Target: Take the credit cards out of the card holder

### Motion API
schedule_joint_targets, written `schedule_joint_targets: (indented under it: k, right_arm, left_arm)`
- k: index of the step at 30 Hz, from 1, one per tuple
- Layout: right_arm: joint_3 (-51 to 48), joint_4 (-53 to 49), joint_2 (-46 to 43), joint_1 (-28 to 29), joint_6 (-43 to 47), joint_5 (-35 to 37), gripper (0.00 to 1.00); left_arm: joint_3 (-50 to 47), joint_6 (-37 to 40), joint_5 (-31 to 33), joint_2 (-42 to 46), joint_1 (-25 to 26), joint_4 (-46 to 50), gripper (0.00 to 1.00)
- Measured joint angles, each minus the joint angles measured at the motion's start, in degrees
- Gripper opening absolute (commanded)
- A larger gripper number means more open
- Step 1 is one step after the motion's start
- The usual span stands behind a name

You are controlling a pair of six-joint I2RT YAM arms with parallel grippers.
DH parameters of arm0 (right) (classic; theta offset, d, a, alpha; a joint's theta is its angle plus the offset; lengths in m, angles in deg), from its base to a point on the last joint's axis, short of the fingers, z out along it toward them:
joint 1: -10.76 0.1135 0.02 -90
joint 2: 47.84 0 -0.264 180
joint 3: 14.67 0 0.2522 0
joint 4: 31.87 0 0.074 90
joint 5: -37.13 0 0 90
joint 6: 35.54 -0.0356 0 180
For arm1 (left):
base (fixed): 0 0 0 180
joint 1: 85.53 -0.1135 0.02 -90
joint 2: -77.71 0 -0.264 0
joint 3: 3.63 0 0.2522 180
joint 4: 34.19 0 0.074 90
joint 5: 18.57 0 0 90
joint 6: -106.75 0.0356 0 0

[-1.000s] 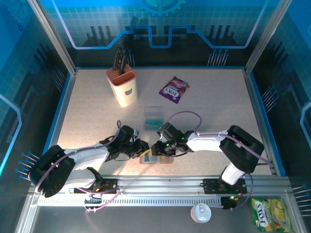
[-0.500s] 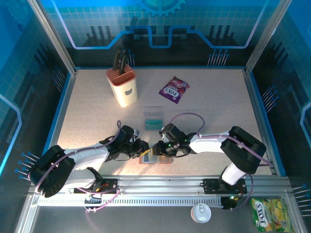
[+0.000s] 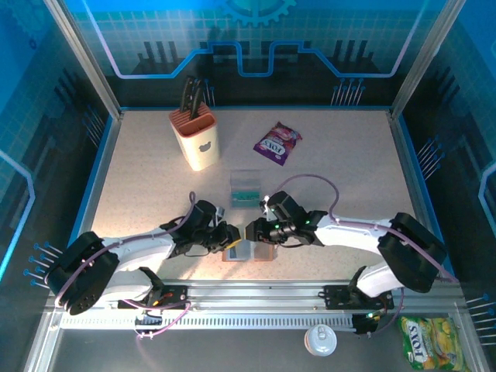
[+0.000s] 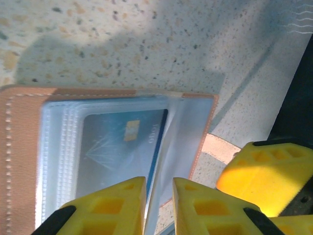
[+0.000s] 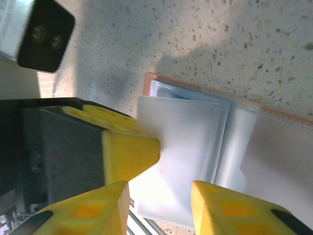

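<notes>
The open card holder (image 4: 19, 147) is seen lying just ahead of the left gripper (image 4: 159, 182), with a blue credit card (image 4: 122, 147) sleeved inside. A clear sleeve (image 4: 180, 129) is caught in its narrow gap; whether it is gripped cannot be told. The right gripper (image 5: 159, 187) is held spread above the sleeves.

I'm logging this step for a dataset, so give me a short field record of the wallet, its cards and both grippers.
card holder: lying open, clear sleeves up
blue card: inside a sleeve, not out yet
left gripper: part open around a clear sleeve leaf
right gripper: open, fingers above a sleeve leaf
clear tray: behind the card holder, something teal inside
</notes>
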Motion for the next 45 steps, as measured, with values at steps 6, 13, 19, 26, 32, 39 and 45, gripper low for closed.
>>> schedule_joint_targets:
  k: [6,13,19,26,32,39,45]
  right_arm:
    - [-0.6,-3.8,-6.3,-2.2,1.5,0.8,0.40]
    - [-1.6,-8.4,-12.0,-4.8,3.3,1.5,0.41]
    - [-2.9,-11.2,-15.6,-5.9,3.8,1.8,0.41]
    - [-3.0,-13.2,-18.3,-6.8,4.2,2.7,0.42]
    - [-3.2,-14.1,-18.8,-8.0,4.8,2.5,0.43]
    - [-3.2,-15.4,-18.8,-10.3,6.6,0.6,0.43]
    - [-3.2,-17.0,-18.7,-12.1,8.9,-2.1,0.44]
  left_arm:
    - [1.8,0.0,0.2,-1.2,1.6,0.0,0.23]
    - [4.5,0.0,0.2,-4.2,3.2,-0.1,0.23]
    - [6.8,0.0,0.2,-7.3,3.9,-0.3,0.23]
    - [9.7,0.0,0.2,-10.7,4.4,-0.5,0.24]
    - [11.2,0.0,0.2,-12.0,4.6,-0.5,0.27]
    - [13.0,-0.1,0.7,-13.0,5.6,-0.5,0.31]
    - [14.0,-1.5,2.3,-13.5,6.4,-0.4,0.34]
